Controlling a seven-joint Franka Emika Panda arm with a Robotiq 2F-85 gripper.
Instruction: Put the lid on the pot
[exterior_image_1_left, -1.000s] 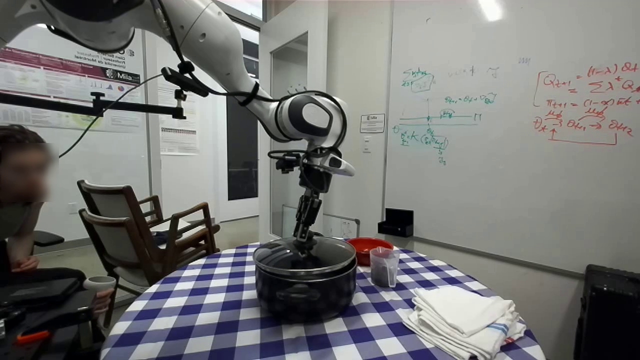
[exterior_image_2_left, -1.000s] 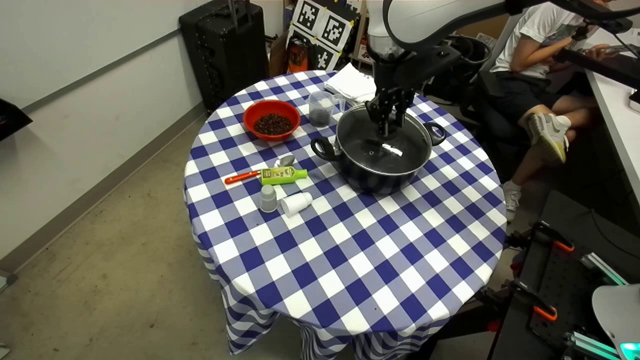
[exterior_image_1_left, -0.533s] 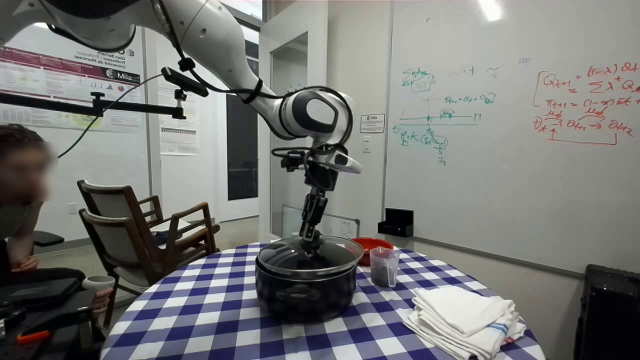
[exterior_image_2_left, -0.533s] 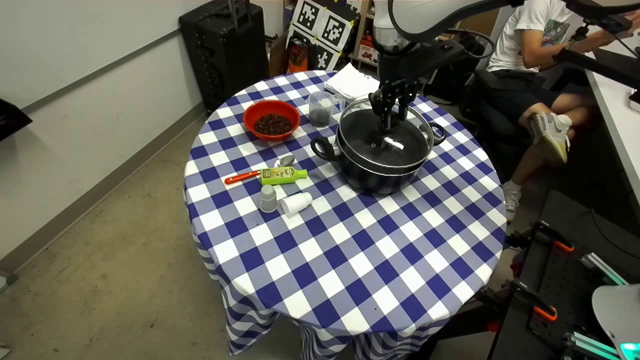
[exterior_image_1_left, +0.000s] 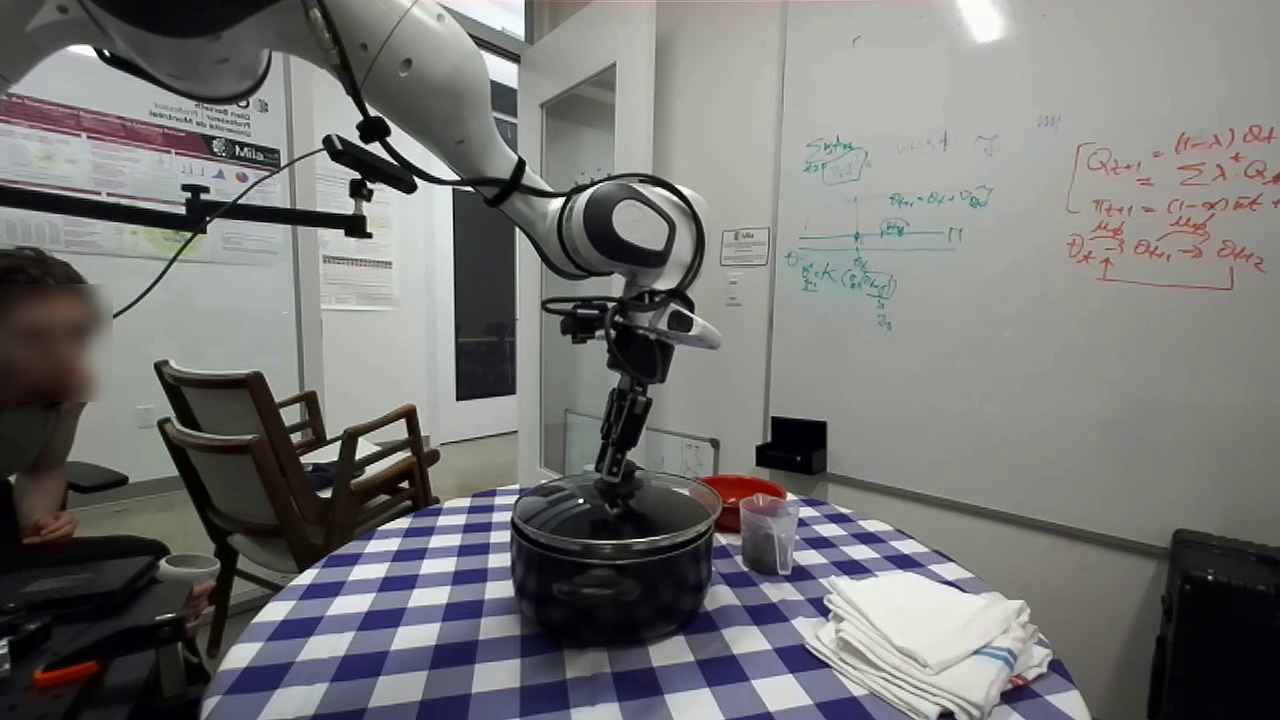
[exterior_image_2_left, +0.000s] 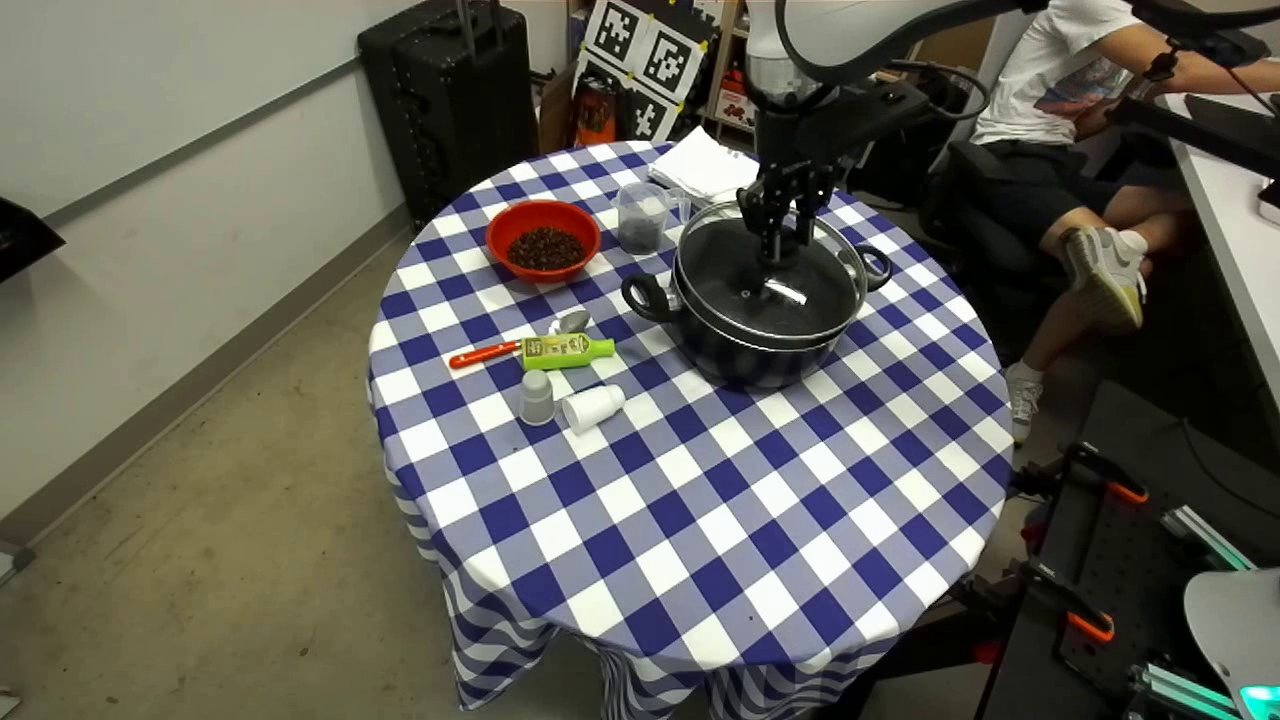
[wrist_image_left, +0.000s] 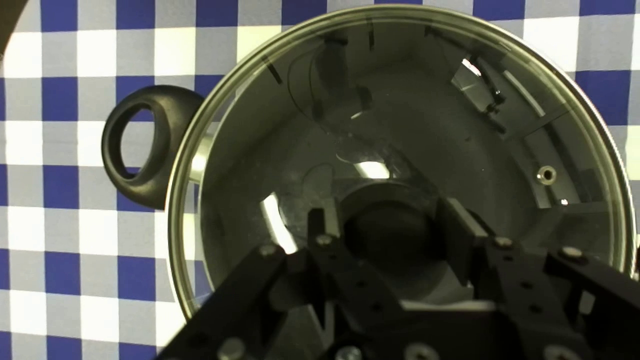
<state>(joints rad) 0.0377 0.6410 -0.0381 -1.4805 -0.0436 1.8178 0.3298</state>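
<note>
In an exterior view, the end effector (exterior_image_1_left: 610, 474) points down, its tips at the top of the glass lid (exterior_image_1_left: 625, 525), which lies over the pot (exterior_image_1_left: 620, 610) on the table (exterior_image_1_left: 430, 600). The pot is thus at six o'clock from the end effector. The lid's rim overhangs slightly toward three o'clock; whether it touches the pot's rim I cannot tell.

In an exterior view, the side handles (exterior_image_2_left: 658, 298) set the pot's long axis roughly from nine to three o'clock; the lid, being round, has none. At six o'clock the lid's edge falls short of the pot's rim, so it is either held a little high or off toward twelve.

In the wrist view, the lid's black knob (wrist_image_left: 392, 235) fills the space between the fingers (wrist_image_left: 462, 235), spread no wider than that knob and, as I judge, pinching it. Toward nine o'clock, checked cloth (wrist_image_left: 97, 230) shows through the glass between the lid's rim and the pot's dark opening. The coming move calls for a slight centring shift, then straight down, and only then letting go, I would say.
</note>
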